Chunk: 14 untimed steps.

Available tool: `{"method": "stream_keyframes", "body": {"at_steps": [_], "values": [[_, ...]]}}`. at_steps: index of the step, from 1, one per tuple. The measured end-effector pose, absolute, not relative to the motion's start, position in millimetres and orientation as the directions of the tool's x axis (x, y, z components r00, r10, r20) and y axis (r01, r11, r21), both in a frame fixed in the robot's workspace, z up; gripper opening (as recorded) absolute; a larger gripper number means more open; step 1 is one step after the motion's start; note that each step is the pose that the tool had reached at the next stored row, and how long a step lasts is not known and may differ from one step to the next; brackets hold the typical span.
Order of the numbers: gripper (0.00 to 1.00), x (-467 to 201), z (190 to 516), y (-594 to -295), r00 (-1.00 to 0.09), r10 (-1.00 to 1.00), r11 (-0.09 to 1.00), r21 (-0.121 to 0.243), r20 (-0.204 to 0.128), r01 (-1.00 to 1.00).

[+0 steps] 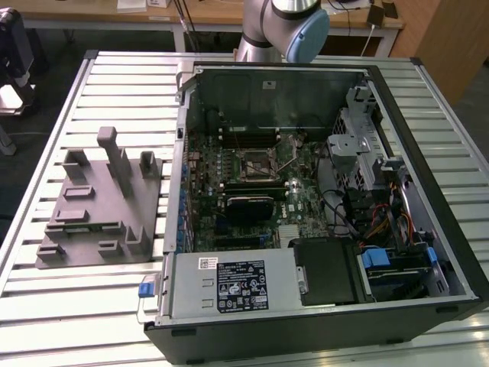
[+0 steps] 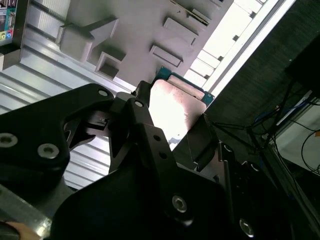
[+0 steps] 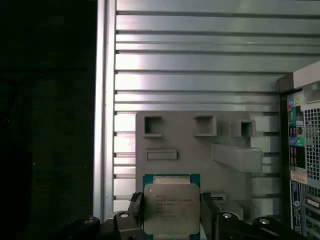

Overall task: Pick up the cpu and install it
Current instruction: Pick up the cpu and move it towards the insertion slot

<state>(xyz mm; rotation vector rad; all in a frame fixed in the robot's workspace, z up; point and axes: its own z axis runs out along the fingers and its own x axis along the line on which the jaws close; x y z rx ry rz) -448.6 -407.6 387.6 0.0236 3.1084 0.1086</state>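
A small, flat, square cpu (image 3: 171, 207) with a pale silver metal lid on a green board is gripped between the arm's black jaws. They are closed on two opposite edges of it, with one black finger (image 3: 209, 212) pressed to each side. In both wrist views the chip hangs in the air, well above a grey plastic fixture block (image 3: 195, 150) with raised posts and square pockets. In the second wrist view the cpu (image 2: 175, 107) glares white under the light. Its lid carries several lines of small dark print, too fine to make out. The fixture block lies on a bench (image 3: 200, 60) of ribbed aluminium slats. Near the block, the first wrist view catches the back corner of a black desktop computer case (image 3: 300, 150), with coloured ports and small stickers. In the exterior view the case (image 1: 306, 336) lies on its side on the bench, open, to the exterior view's right of the fixture block (image 1: 99, 206). Inside it are a green motherboard (image 1: 306, 206) with a square, metal-framed socket (image 1: 256, 162) near its middle, and a silver power supply (image 1: 229, 284) bearing a black-and-white label. The arm's silver tube (image 1: 256, 38) and a joint with a pale blue cap (image 1: 306, 30) stand behind the case at the far edge of the bench, and the arm runs up past the top of that view.
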Motion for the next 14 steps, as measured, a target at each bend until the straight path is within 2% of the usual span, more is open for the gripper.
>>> {"method": "stream_keyframes", "body": {"at_steps": [14], "values": [[0.54, -425, 388, -408, -0.999, 0.016, 0.997, 0.070, -0.030, 0.014]]}}
